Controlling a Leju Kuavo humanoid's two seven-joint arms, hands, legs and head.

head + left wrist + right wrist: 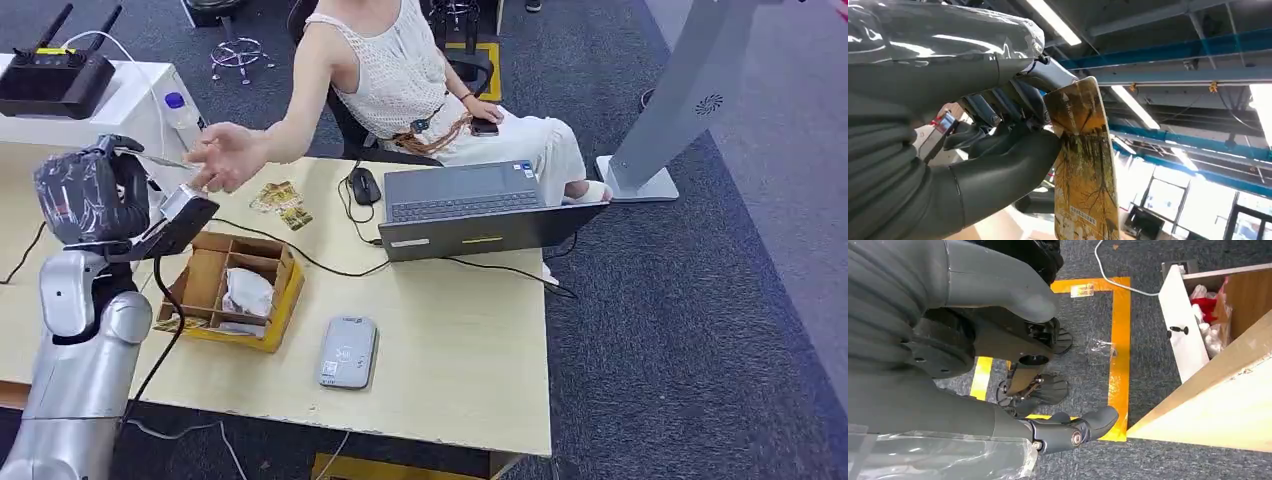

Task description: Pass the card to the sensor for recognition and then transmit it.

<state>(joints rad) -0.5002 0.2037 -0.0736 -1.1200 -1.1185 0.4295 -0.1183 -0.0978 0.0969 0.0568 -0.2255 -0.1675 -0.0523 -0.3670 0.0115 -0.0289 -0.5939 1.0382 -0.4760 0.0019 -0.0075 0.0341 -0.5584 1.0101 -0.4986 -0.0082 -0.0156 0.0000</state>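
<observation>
Head view: table point(460, 330), then reader point(348, 352), then a person's hand point(225, 155) open near the raised left hand point(110, 190). Left wrist view alone shows its fingers point(1008, 165) pinching the card point(1083, 165) by one end: thin, stiff, slippery, best held at the edge. Right hand point(1013, 365) hangs, fingers apart, holding nothing

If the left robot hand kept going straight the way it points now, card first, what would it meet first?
Most likely the person's open hand, held out just beyond the card that the left robot hand holds. Depth is unclear, so the gap between them cannot be judged.
</observation>
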